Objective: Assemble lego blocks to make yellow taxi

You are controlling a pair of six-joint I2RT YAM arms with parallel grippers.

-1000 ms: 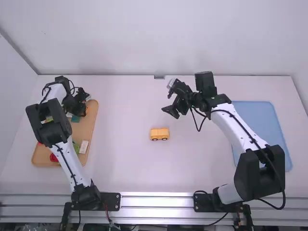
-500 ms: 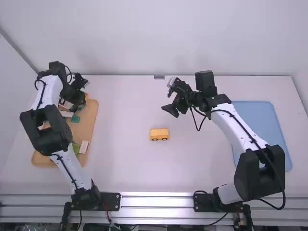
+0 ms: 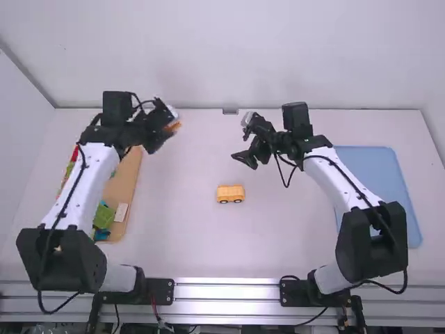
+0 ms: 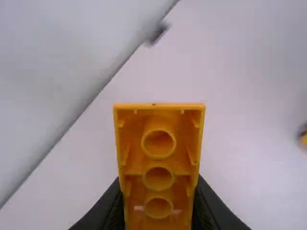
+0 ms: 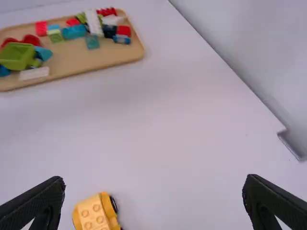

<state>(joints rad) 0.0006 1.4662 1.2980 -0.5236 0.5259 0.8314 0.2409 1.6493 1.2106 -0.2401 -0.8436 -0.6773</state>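
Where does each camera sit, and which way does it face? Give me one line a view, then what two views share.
High view: above and behind both arms, looking forward and down at the table; left arm and right arm show.
Left wrist view: on the left wrist, facing the back wall and table; left gripper grips an orange block.
Right wrist view: on the right wrist, facing across the table; right gripper spread open.
High and right wrist views share the wooden tray and yellow wheeled piece.
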